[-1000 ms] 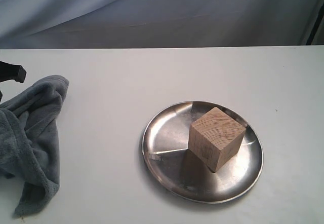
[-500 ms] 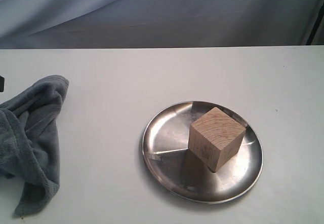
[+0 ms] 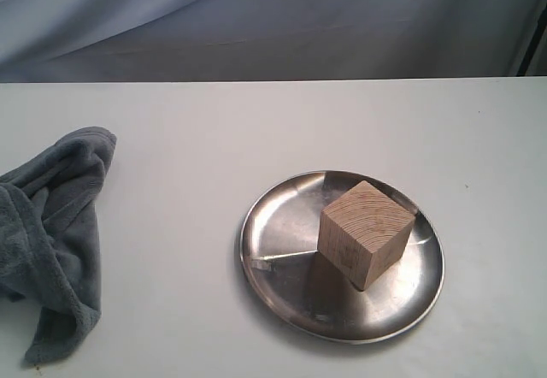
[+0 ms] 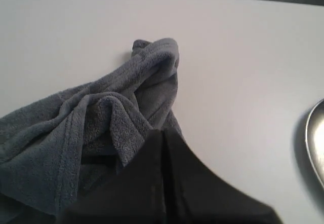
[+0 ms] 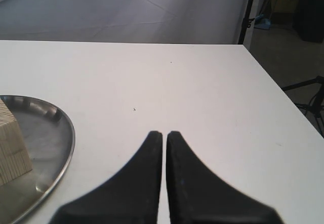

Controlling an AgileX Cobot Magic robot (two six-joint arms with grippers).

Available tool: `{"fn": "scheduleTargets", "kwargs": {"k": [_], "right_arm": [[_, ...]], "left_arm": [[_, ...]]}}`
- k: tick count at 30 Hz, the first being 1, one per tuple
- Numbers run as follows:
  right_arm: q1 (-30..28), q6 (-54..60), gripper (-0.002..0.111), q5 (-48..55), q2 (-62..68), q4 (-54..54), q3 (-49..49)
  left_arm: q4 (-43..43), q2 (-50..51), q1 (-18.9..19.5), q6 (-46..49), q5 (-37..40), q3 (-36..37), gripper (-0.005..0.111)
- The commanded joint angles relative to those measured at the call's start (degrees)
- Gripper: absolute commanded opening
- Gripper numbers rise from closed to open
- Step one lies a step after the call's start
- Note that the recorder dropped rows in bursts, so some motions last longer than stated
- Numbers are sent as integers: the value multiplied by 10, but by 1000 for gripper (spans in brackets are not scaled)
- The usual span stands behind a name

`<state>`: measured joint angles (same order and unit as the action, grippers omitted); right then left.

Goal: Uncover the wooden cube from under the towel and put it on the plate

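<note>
Nearest the exterior camera, the plate [image 3: 278, 224] sits on the white table [image 3: 214, 130]. The wooden cube [image 3: 363, 234] rests on it, right of centre, with 1 corner turned toward the viewer and nothing holding it. Farther left, the towel [image 3: 60, 215] lies crumpled by the view's border, well apart from the plate.

1 second ago a dark tip of the left arm showed above the towel at that border; now it has left that view entirely. The left gripper [image 4: 163, 133] hangs over the towel with its 2 fingers pressed together. It looks empty, though a fold close under the tip makes that hard to confirm. The right gripper [image 5: 164, 134] is likewise closed on nothing, near the plate. Beyond hangs a grey-blue backdrop [image 3: 256, 19].

With the cube placed and both arms clear, the task looks complete.
</note>
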<state>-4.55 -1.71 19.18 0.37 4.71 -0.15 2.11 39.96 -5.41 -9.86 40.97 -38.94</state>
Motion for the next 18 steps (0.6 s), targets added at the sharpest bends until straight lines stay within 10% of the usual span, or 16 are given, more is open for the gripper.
{"fn": "scheduleTargets", "kwargs": {"k": [1,18], "right_arm": [[0,0,3,-1,-4,0,1],[0,0,3,-1,-4,0,1]], "left_arm": [[0,-82,1,-6,-18,10,0],[51,-381,1,43,-26,10,0]]}}
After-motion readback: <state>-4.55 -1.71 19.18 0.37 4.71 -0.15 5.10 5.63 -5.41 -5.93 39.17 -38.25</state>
